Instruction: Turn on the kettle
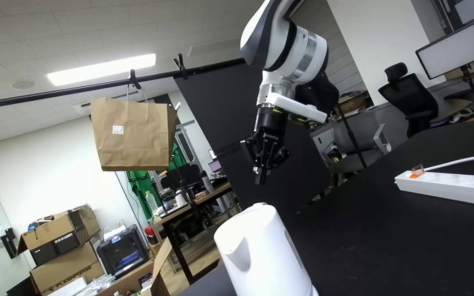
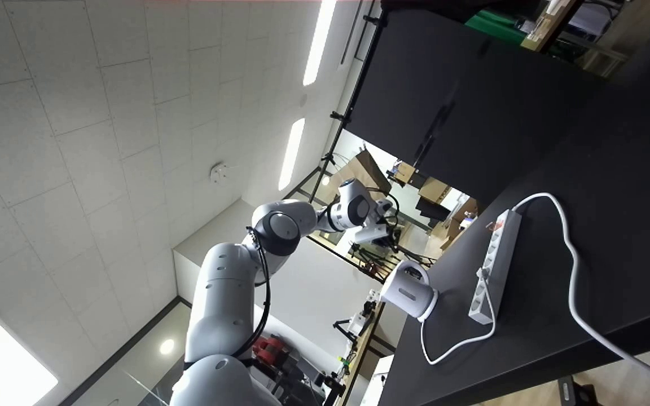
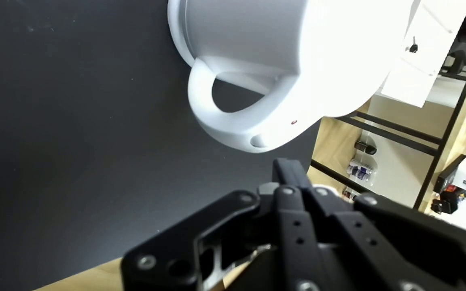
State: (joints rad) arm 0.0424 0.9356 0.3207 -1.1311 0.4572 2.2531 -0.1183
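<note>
White electric kettle (image 3: 281,44) stands upright on the black table (image 3: 95,125), its handle (image 3: 229,123) facing the Robotiq gripper (image 3: 291,173) — narrow, tips together, holding nothing. Advised: centre the tips on the handle's greyish oval (image 3: 259,140), likely the switch — press gently, lest the kettle slide.

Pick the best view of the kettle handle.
Wrist view: the handle is large there, the whole loop unblocked. In an exterior view the loop shows, but small. The body hides most or all of it in an exterior view.
</note>
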